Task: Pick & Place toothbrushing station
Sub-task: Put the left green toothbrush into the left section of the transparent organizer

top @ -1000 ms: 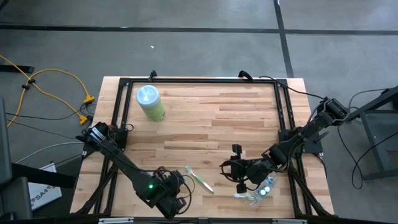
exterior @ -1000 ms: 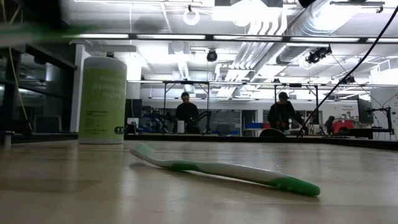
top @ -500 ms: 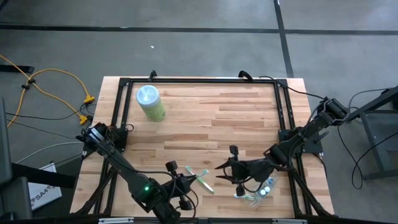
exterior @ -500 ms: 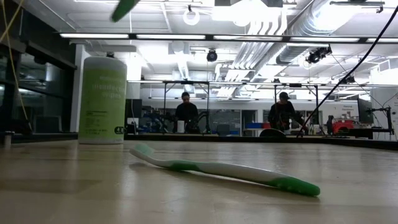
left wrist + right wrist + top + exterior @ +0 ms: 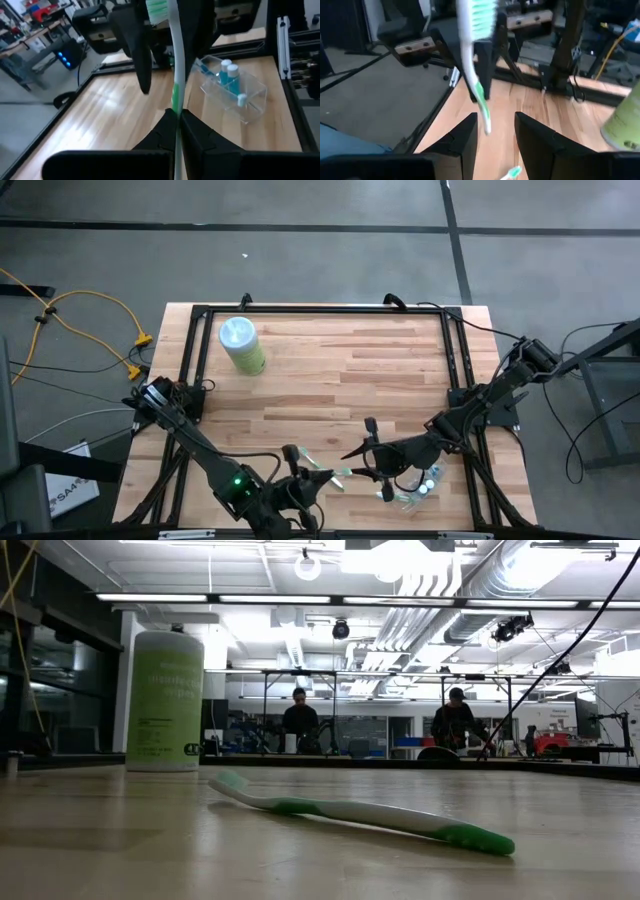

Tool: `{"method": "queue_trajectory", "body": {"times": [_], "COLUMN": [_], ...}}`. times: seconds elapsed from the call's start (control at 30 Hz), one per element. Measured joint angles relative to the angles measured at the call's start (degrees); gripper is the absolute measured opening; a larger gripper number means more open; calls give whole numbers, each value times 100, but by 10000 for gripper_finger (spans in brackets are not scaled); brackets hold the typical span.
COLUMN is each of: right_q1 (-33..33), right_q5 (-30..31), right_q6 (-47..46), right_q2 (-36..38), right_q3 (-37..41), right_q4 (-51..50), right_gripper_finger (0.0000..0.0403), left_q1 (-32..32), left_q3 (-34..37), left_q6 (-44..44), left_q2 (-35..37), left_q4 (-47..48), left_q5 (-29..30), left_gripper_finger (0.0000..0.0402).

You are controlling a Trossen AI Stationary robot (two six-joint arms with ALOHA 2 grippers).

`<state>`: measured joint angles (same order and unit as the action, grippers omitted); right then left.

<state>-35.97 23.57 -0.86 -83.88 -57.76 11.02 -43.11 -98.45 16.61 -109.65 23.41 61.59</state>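
My left gripper (image 5: 316, 477) is raised near the table's front edge and shut on a green-and-white toothbrush (image 5: 175, 75). The brush's bristle head (image 5: 159, 7) points toward my right gripper (image 5: 352, 454). That gripper is open, its fingers (image 5: 469, 134) standing on either side of the brush without touching it. A second green-and-white toothbrush (image 5: 360, 812) lies flat on the wood. At the front right sits a clear plastic cup (image 5: 234, 91) on the table, with small blue tubes in it. My left gripper pinches the toothbrush's handle (image 5: 175, 111) between its two fingers. The brush runs on along the fingers' line and past their tips. It is lifted clear of the table, its bristle head farthest from the gripper.
A pale-green canister (image 5: 242, 345) with a light-blue lid stands at the far left of the table. A black frame (image 5: 320, 310) runs round the tabletop. Bare wood lies across the middle and far right. People work at benches in the room behind.
My left gripper has risen and gone toward the right gripper, rolling and tipping up as it went. The held toothbrush has swung round to point at the right gripper and has left the low view. My right gripper has tipped up a little, still open.
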Motion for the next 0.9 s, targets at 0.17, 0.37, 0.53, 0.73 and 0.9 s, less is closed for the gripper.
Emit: {"method": "queue_trajectory", "body": {"times": [0.17, 0.37, 0.53, 0.73, 0.9], "right_q1": [-2, -2, -2, -2, -2], "right_q5": [-167, -275, -278, -278, -280], "right_q6": [359, 577, 809, 876, 881], "right_q2": [0, 0, 0, 0, 0], "right_q3": [0, 0, 0, 0, 0], "right_q4": [374, 561, 820, 932, 938], "right_gripper_finger": [121, 121, 121, 121, 108], "left_q1": [98, 111, 111, 111, 111], "left_q3": [0, 2, 4, 4, 7], "left_q6": [-181, -226, -226, -228, -229], "left_q2": [0, 0, 0, 1, 2], "left_q4": [-128, -136, -138, -138, -138], "left_q5": [-24, -31, -31, -31, -31], "left_gripper_finger": [3, 3, 3, 3, 3]}}
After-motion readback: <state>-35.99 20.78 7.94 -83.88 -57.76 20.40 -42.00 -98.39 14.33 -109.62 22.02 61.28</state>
